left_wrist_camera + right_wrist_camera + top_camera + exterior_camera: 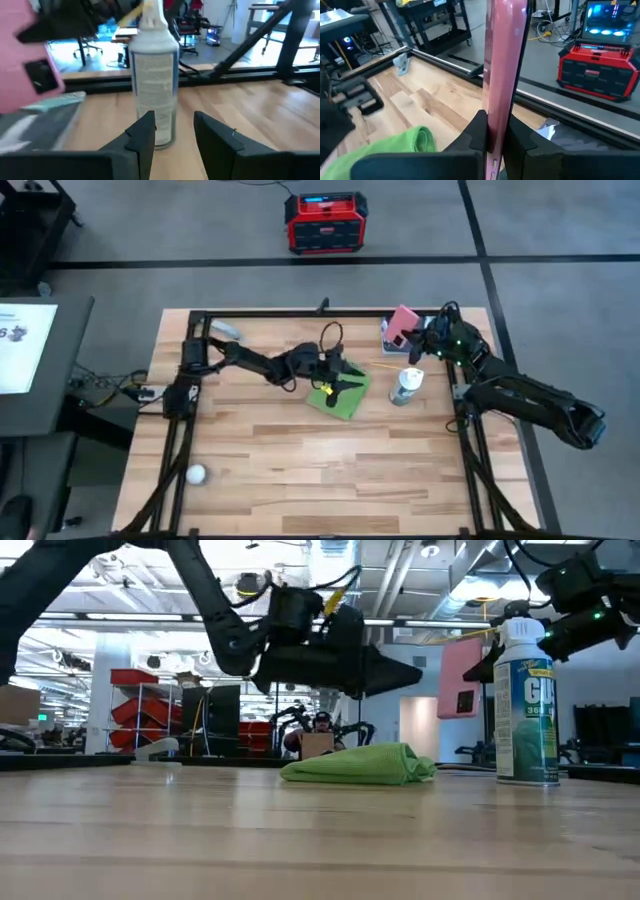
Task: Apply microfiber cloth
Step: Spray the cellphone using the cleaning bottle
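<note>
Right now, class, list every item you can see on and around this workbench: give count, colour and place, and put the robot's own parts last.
microfiber cloth: one, bright green, bunched at table centre, under the left hand.
spray can: one, white with a green label, upright, right of the cloth.
pink phone: one, pink, held on edge at the far right of the table.
flat packet: one, pale, lying below the pink phone.
white ball: one, near left corner.
pale object: one, grey-blue, far left corner.
red box: one, red and black, on the floor beyond the table.
left hand: open, above the cloth.
right hand: shut on the pink phone.
</note>
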### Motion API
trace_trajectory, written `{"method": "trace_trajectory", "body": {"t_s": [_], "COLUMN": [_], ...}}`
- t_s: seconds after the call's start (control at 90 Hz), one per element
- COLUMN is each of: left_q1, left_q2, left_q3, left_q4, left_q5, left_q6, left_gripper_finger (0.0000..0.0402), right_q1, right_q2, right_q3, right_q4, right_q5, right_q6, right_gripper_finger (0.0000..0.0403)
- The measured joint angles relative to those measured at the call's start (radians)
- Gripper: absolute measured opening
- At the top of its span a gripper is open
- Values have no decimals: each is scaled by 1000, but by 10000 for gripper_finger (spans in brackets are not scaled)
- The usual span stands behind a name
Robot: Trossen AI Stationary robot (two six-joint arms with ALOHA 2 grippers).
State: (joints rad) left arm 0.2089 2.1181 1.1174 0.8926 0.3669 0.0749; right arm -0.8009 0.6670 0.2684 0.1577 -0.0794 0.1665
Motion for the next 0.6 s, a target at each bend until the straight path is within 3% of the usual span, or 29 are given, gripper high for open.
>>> {"method": "trace_trajectory", "body": {"t_s": [0.289, 0.6], "left_q1": [8, 84], "left_q2": [110, 64], "left_q3": [147, 156], "left_q4": [-40, -67], "left_q5": [-13, 67], "left_q6": [-27, -11], "left_gripper_finger": [114, 114], "right_q1": [3, 3], "right_q2": [0, 0], "right_q3": [1, 1], "right_q4": [-4, -63], "right_q5": [-16, -25], "right_q6": [-10, 17], "right_gripper_finger": [14, 14]}}
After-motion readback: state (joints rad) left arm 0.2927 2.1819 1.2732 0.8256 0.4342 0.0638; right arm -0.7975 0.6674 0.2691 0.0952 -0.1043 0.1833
